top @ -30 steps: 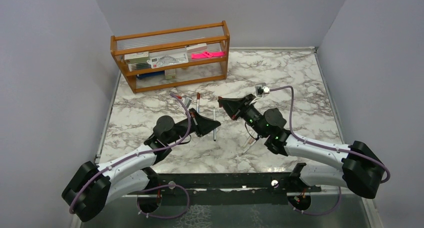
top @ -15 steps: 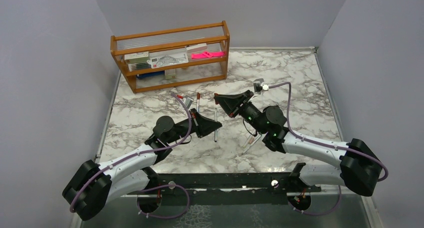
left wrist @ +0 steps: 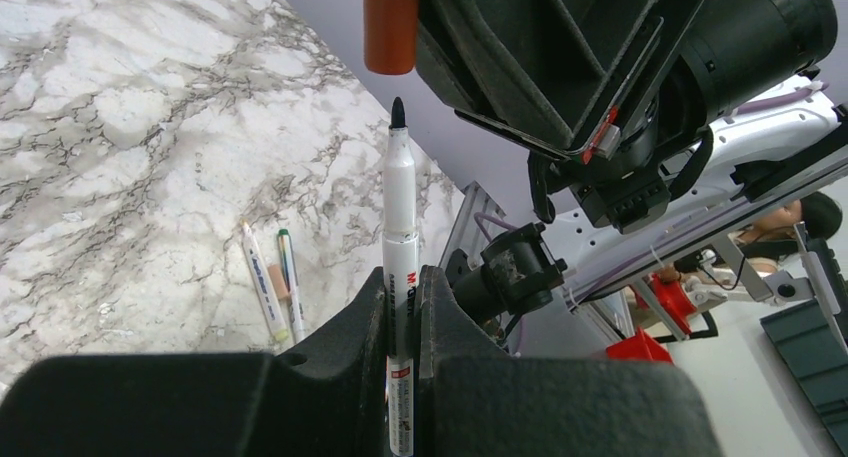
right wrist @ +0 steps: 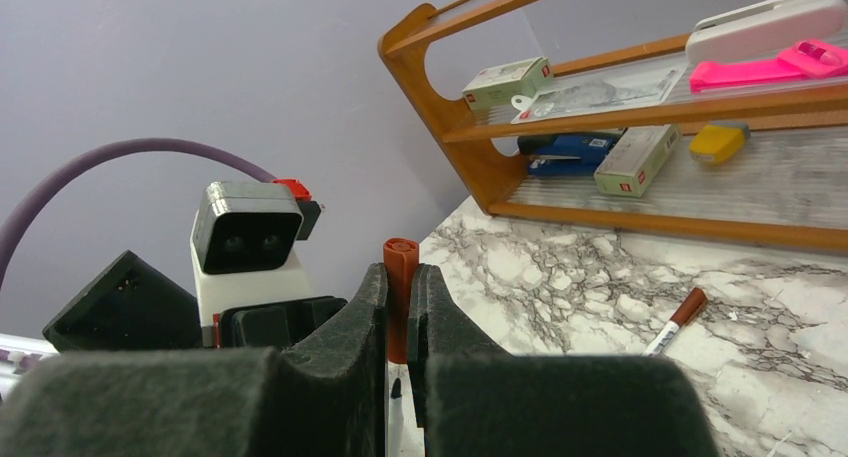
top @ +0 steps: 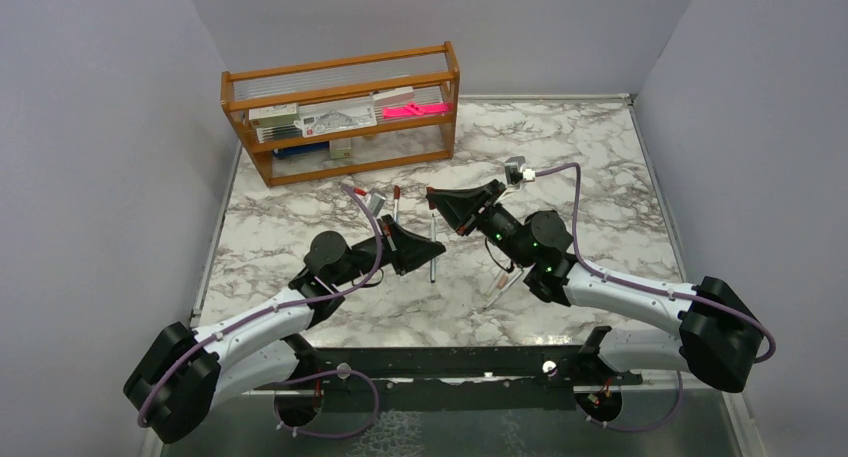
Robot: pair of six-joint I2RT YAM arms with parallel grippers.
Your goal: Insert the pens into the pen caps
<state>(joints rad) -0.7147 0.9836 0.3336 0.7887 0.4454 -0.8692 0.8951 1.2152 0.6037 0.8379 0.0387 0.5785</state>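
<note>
My left gripper [top: 432, 249] [left wrist: 402, 289] is shut on a white pen [left wrist: 401, 232] with a bare black tip. The pen also shows in the top view [top: 432, 262]. My right gripper [top: 432, 196] [right wrist: 399, 282] is shut on a red-brown pen cap [right wrist: 400, 267]. In the left wrist view the cap [left wrist: 390, 25] hangs just beyond the pen tip, with a small gap between them. The pen tip [right wrist: 397, 389] shows below the cap between the right fingers. The cap's open end faces the tip, nearly in line with it.
A pen with a red-brown cap [top: 397, 205] [right wrist: 678, 320] lies near the rack. Two more pens [left wrist: 277, 289] lie on the marble by the right arm [top: 500, 282]. A wooden rack [top: 340, 162] at the back left holds boxed stationery and a pink item [top: 413, 109].
My right gripper has moved left with the cap, closing on the pen tip. My left gripper with the pen has hardly shifted.
</note>
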